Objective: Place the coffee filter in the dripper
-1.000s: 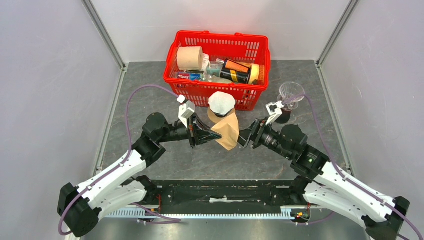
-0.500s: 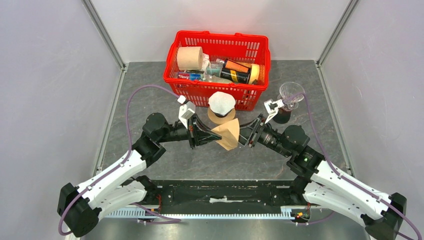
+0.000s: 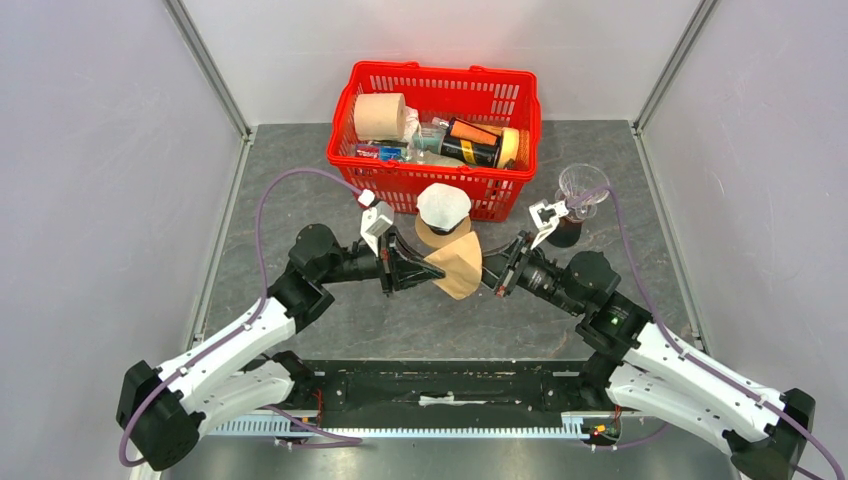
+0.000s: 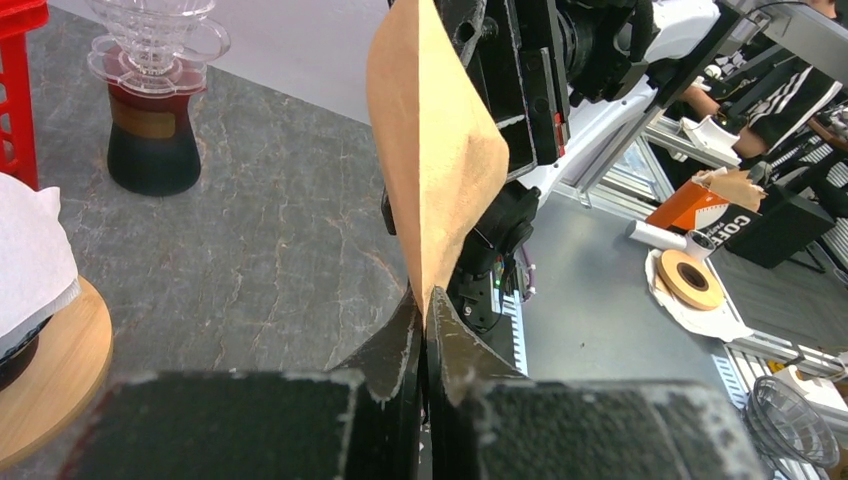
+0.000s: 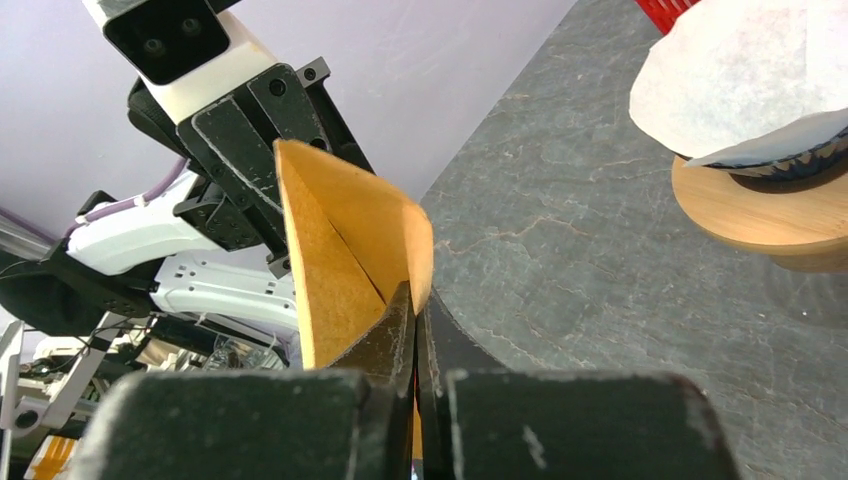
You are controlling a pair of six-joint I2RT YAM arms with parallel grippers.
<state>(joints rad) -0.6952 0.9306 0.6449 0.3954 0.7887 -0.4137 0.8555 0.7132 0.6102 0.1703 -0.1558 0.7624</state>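
Brown paper cone filter (image 3: 458,266): while it hung over the grey bench (image 3: 300,190), 2 arms held it.
Left gripper (image 3: 428,270): pinched 1 edge.
Right gripper (image 3: 487,272): pinched the opposite edge.

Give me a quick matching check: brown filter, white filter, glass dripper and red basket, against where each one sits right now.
Things:
1. brown filter
2. white filter
3. glass dripper
4. red basket

Places:
A. at the far edge, holding a paper roll
B. on top of a dark jar, right side
C. pinched between the left fingers and right fingers
D. draped over a wooden stand

Pairs: 1-C, 2-D, 3-B, 4-A.
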